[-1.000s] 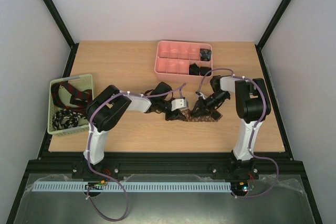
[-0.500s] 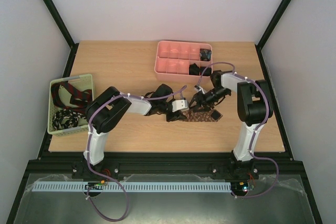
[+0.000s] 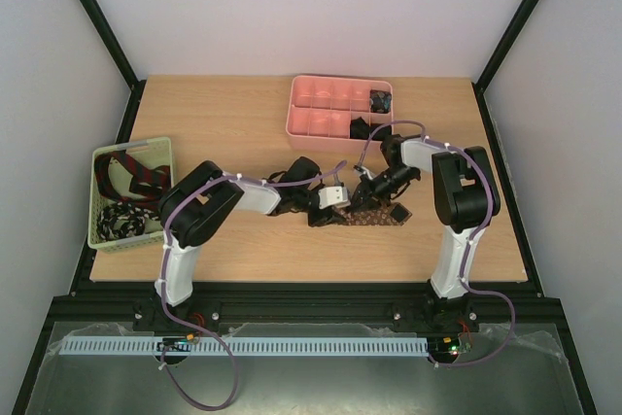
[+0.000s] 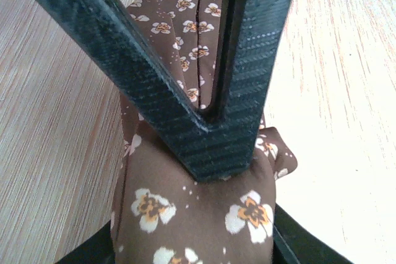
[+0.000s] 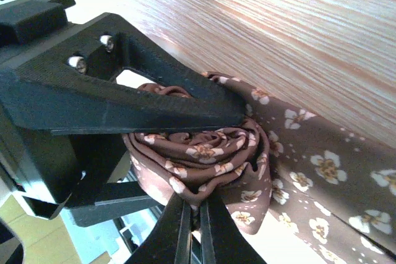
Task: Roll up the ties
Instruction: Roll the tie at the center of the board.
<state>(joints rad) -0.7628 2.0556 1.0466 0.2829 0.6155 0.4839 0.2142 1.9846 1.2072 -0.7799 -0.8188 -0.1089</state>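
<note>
Left wrist view: left gripper (image 4: 195, 245) fingers cropped by bottom edge, only corners show. Coil of brown tie (image 4: 185, 208) between them cropped too. Flat strip beyond partly hidden behind right gripper (image 4: 216, 146). Right wrist view: fingertips in plain view at coil's near edge, pinch unclear.

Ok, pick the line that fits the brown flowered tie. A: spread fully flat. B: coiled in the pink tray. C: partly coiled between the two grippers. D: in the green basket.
C: the brown tie is wound into a coil between the left gripper and right gripper, the rest flat on the table.
</note>
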